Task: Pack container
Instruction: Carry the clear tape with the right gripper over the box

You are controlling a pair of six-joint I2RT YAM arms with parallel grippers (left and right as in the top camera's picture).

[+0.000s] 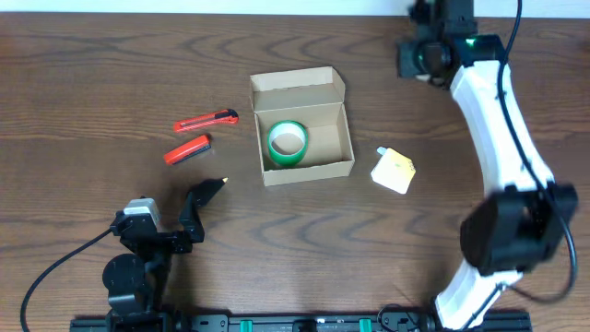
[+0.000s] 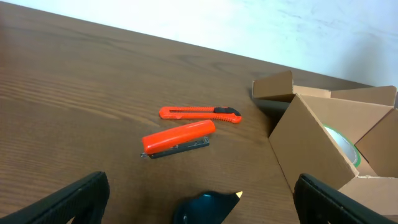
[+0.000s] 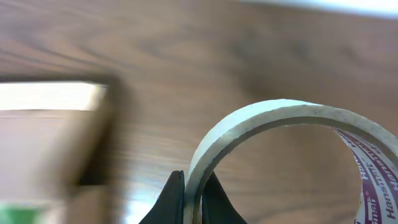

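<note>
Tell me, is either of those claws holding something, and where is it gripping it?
Yes. The right gripper pinches a roll of tape by its wall, one finger inside the ring and one outside. The left gripper is open and empty.

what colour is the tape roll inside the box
Green; the tape roll sits in the cardboard box, clearest in the overhead view.
</note>
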